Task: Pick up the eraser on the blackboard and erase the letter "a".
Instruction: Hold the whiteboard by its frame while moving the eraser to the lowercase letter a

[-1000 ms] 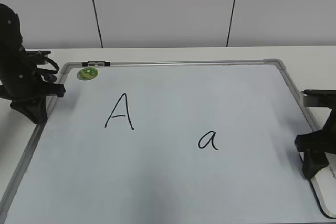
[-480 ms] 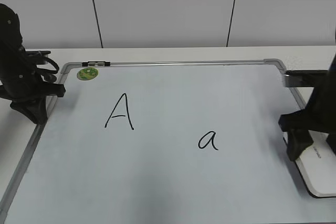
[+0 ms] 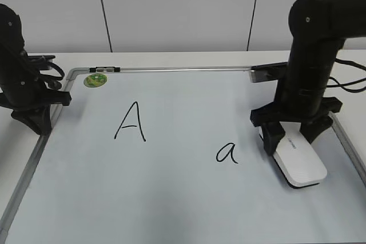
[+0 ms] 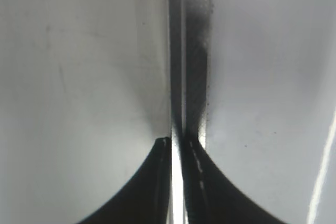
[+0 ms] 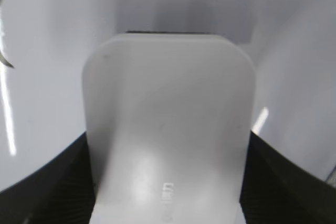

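right gripper (image 3: 294,139) clamping eraser (image 3: 299,161), on blackboard (image 3: 171,198)

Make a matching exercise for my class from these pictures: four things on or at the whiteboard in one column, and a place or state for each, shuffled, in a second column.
Things:
1. eraser
2. green magnet
3. capital "A"
4. left gripper

Places or states:
a. written left of the small letter "a"
b. at the blackboard's left frame, holding nothing
c. clamped between the right gripper's fingers, right of the small "a"
d. near the board's top left corner

Pairs: 1-c, 2-d, 3-a, 4-b
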You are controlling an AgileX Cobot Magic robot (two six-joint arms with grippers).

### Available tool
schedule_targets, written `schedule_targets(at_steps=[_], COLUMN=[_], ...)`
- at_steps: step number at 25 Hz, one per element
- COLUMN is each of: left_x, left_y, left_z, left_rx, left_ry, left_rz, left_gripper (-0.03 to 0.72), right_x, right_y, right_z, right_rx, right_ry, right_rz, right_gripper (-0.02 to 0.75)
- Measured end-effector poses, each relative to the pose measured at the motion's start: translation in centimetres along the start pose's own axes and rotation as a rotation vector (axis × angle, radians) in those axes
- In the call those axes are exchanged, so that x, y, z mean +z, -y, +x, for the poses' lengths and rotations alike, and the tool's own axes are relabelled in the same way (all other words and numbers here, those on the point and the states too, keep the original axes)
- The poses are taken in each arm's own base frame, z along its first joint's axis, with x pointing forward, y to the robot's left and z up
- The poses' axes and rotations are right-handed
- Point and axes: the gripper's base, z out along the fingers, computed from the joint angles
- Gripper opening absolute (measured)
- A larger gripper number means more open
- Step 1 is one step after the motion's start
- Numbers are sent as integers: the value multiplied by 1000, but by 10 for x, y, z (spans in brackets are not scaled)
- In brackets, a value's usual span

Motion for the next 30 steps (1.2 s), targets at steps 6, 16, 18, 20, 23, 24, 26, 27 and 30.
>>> schedule_targets(at_steps=[6,16,18,20,23,24,26,27,30], left_x=[0,0,0,0,0,0,0,0,0], left_y=[0,0,0,0,0,0,0,0,0], left_z=[0,0,0,0,0,0,0,0,0], left_rx=[0,0,0,0,0,0,0,0,0], left_ry=[0,0,0,0,0,0,0,0,0], left_rz=[0,0,0,0,0,0,0,0,0], left_gripper=[41,43,46,46,46,46,47,48,49], right_x=[11,24,25,25,26,26,27,27,27], right_y=[-7,-35,-42,-57,-74,-85,-99,-103,-128], right_z=[-30,-56,-57,-56,-54,-52,-50,-49,-45], right_rx=[-15,-94,-116,-151,-188,-206,-224,-227,-255], right_ry=[-22,-63,-59,-56,-51,-49,-48,-46,-45], right_rz=[-2,40,53,57,54,43,18,8,-50], right_gripper=[534,534,534,534,534,534,534,534,534])
